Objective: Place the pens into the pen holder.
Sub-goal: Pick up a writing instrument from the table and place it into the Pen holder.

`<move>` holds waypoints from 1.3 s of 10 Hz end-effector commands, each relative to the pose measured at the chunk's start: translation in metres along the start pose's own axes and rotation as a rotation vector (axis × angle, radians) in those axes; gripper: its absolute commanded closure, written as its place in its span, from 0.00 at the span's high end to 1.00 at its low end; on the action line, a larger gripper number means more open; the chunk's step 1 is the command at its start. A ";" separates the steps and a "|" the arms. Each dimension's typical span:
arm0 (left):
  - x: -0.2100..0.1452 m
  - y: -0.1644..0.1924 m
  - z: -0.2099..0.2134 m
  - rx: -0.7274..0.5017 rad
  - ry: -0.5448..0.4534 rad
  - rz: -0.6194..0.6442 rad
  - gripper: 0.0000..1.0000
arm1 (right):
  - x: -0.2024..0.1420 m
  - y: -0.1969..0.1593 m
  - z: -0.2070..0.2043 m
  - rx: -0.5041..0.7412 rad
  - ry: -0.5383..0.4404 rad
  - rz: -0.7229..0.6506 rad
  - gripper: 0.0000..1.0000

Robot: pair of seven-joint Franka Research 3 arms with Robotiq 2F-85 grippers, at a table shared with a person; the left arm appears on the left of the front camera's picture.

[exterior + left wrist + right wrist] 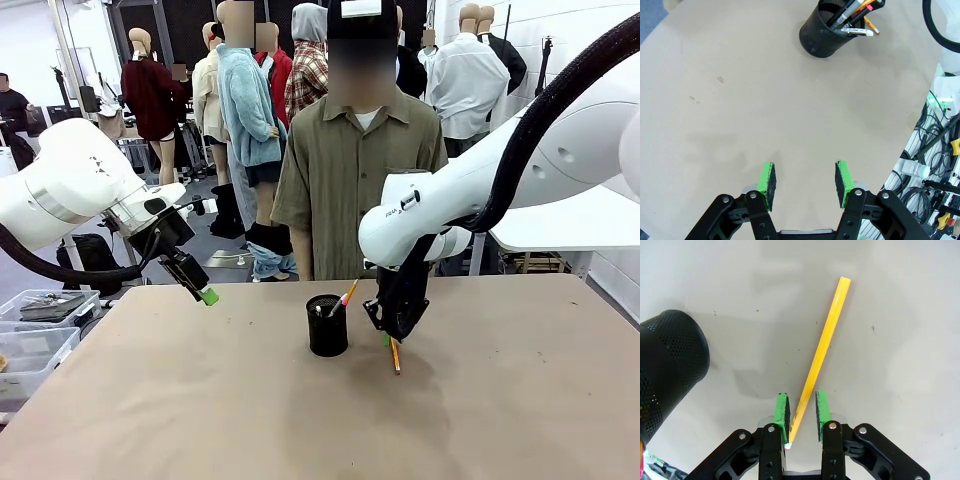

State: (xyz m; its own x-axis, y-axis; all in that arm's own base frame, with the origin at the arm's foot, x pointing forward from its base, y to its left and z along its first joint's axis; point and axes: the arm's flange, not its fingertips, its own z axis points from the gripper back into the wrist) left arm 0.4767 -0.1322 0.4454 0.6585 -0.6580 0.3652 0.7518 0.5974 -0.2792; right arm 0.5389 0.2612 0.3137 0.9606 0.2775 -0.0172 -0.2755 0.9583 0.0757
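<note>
At mid-desk (pixel 520 400), front view, the pen holder (pixel 327 325) stands with pens (pixel 345 298) inside. The right hand (pixel 398 322) is low beside it, and the left hand (pixel 205 292) is raised well apart. Left wrist view: spread, holding nothing. Right wrist view: fingers (pixel 783 412) narrowly parted astride the yellow pencil (pixel 822 347), not pinching it.

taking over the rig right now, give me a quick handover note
Left gripper: open, empty, raised over the table left of the black wire-mesh pen holder.
Right gripper: open, down at the table right of the holder, jaws either side of the yellow-orange pencil, not closed.
Done: orange pen with pale tip and other pens stand in the holder.
Left: grip the pencil, lift, drop it in the holder.
</note>
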 end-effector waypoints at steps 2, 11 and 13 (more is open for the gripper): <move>-0.001 0.002 0.002 -0.006 0.000 -0.011 0.63 | 0.003 0.004 -0.005 -0.054 -0.008 -0.038 0.30; -0.001 0.002 0.002 -0.006 0.000 -0.011 0.63 | 0.012 0.004 -0.017 -0.088 0.036 -0.040 0.26; -0.001 0.002 0.002 -0.006 0.000 -0.011 0.63 | 0.013 0.006 -0.017 -0.084 0.046 -0.033 0.00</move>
State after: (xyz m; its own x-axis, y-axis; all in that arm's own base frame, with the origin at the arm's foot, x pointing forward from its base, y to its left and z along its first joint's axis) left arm 0.4767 -0.1322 0.4454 0.6585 -0.6580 0.3652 0.7518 0.5974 -0.2792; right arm 0.5432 0.2660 0.3039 0.9632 0.2633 -0.0536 -0.2624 0.9647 0.0238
